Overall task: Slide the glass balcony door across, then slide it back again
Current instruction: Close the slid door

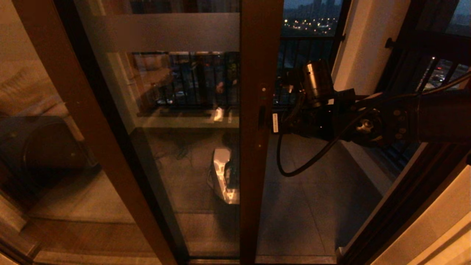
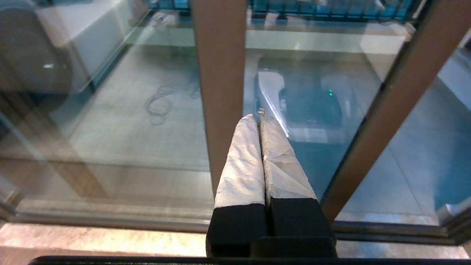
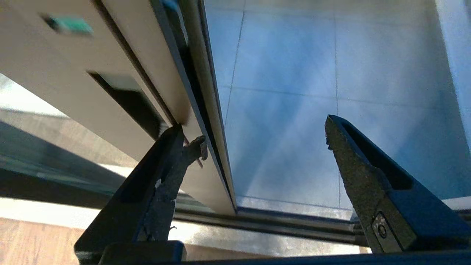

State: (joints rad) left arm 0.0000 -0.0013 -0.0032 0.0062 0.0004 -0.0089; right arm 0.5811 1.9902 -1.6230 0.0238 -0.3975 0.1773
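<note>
Right gripper gapes astride the glass balcony door edge, handle partly hidden; left gripper clenched

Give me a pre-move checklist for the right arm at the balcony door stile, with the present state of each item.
1. Right gripper open: ok, jaws spread wide.
2. Gripper at the glass balcony door stile edge: ok, one finger lies against the stile face, the other over the open gap.
3. Finger seated in the recessed handle: not ok, it sits beside the slot.
4. Door partly open, room to slide: ok, balcony floor shows past the stile.
5. Cable clear of the stile: cannot tell.
6. Left gripper parked and shut: ok.
</note>
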